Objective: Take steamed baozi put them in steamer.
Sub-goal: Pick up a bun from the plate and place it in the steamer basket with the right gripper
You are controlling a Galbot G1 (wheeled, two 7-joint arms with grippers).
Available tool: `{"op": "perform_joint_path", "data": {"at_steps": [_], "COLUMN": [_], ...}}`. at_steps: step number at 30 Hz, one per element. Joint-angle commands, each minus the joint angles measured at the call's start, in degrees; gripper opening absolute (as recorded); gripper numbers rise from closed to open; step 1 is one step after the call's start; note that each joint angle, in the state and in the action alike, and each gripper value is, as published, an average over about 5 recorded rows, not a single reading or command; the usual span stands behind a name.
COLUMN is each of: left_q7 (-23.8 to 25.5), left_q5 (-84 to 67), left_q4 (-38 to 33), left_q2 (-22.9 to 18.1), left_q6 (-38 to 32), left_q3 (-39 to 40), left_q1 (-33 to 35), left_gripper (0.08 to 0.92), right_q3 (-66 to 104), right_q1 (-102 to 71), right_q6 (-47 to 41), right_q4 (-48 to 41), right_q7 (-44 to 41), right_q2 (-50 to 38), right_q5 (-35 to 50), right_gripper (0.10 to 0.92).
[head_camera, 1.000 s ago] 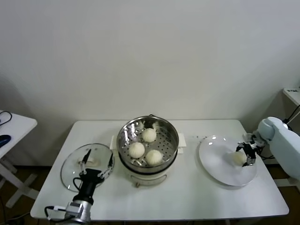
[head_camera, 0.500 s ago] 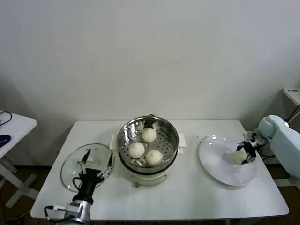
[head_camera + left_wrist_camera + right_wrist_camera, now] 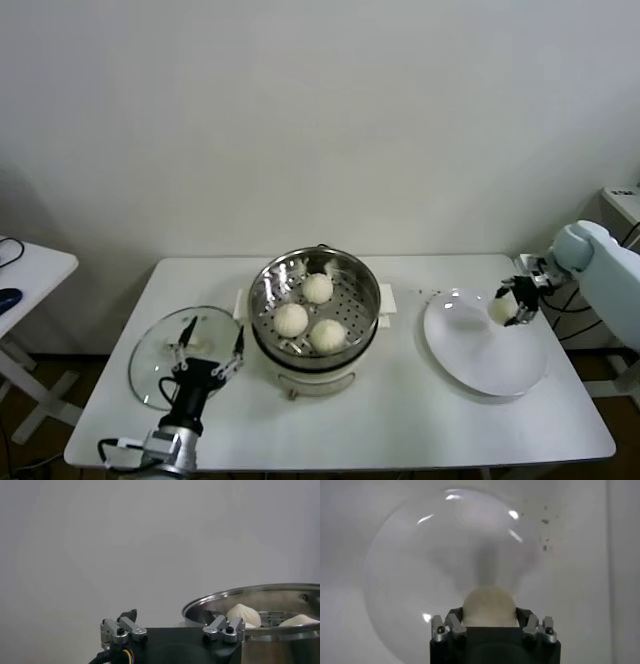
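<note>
Three steamed baozi (image 3: 318, 288) lie on the perforated tray inside the steel steamer (image 3: 262, 300) at the table's middle; the left wrist view shows its rim (image 3: 250, 591) and a bun (image 3: 243, 614). A last off-white baozi (image 3: 500, 310) sits between the fingers of my right gripper (image 3: 512, 305), which is shut on it just above the far right part of the white plate (image 3: 480, 355). In the right wrist view this baozi (image 3: 488, 604) fills the jaws, with the plate (image 3: 420, 570) below. My left gripper (image 3: 212, 348) waits open over the glass lid (image 3: 150, 365).
The glass lid lies flat to the left of the steamer. A small side table (image 3: 35, 268) with a blue object (image 3: 8, 297) stands off to the left. A white shelf (image 3: 625, 203) is at the far right, behind my right arm.
My right gripper has shut on the baozi on the plate and lifted it a little, moving toward the plate's far edge. The left arm has stayed still.
</note>
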Motion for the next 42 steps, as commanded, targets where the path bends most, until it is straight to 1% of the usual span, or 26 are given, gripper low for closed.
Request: {"op": "perform_joint_path", "data": {"at_steps": [1, 5, 9, 12, 16, 23, 33, 42], "left_q7": [0.0, -0.2, -0.6, -0.9, -1.0, -1.1, -1.0, -1.1], "left_q5": [-0.1, 0.0, 0.4, 2.1, 3.4, 3.5, 3.3, 3.2], "left_q4": [-0.6, -0.8, -1.0, -0.6, -0.1, 0.5, 0.3, 0.5], "left_q2": [-0.3, -0.3, 0.2, 0.6, 0.7, 0.1, -0.1, -0.2], "left_q6": [0.3, 0.6, 1.0, 0.6, 0.2, 0.4, 0.2, 0.2], "left_q3": [1.1, 1.8, 2.1, 2.2, 2.4, 2.4, 1.8, 1.3], "left_q1": [0.1, -0.2, -0.7, -1.0, -1.3, -1.6, -1.5, -1.6], "left_gripper": [0.823, 0.823, 0.823, 0.823, 0.823, 0.823, 0.823, 0.823], "right_q3": [-30.4, -42.4, -50.1, -52.6, -53.4, -53.4, -54.2, -53.9], "right_q1": [25.4, 37.0, 44.3, 46.4, 46.0, 43.0, 38.6, 34.3], "right_q6": [-4.1, -6.4, -9.7, -12.1, -14.6, -19.6, -21.3, -21.4], "right_q4": [2.8, 4.6, 7.3, 9.9, 14.4, 22.0, 25.0, 23.9], "right_q7": [0.4, 0.3, 0.6, 1.2, 2.8, 8.0, 11.3, 12.7], "right_q2": [3.5, 8.9, 13.6, 15.9, 17.0, 18.6, 21.7, 22.2], "right_q5": [25.8, 37.1, 48.9, 53.4, 55.1, 61.5, 62.0, 60.0], "right_gripper": [0.696, 0.700, 0.703, 0.704, 0.701, 0.697, 0.696, 0.696]}}
